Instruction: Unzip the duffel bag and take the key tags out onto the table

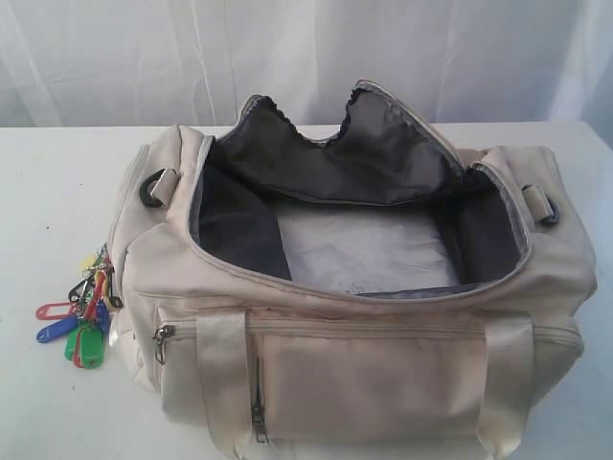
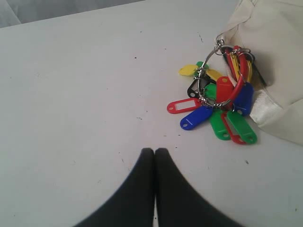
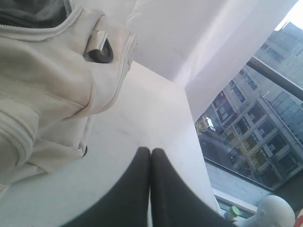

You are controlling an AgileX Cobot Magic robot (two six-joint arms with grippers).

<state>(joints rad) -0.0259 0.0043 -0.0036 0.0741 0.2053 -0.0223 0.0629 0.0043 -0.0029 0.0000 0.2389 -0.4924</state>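
Beside the open duffel bag [image 1: 383, 374] lie the key tags [image 1: 81, 321]; left hand [image 2: 154, 152] and right hand [image 3: 150, 151] closed, empty.

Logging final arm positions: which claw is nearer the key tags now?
Left. The left claw sits shut beside the key tags; the right claw is at the opposite end of the duffel bag.

The left gripper [image 2: 154, 152] comes up from the bottom centre of the frame, its dark jaws pressed together with no gap, holding nothing. They hover over the white desk [image 2: 71, 94], which carries a few small dark specks. At the right of the frame lie the key tags [image 2: 215, 101]: red, blue, green, yellow and one black, fanned out on a metal ring [image 2: 222, 97]. They lie against the cream duffel bag [image 2: 279, 56], which fills the upper right corner.
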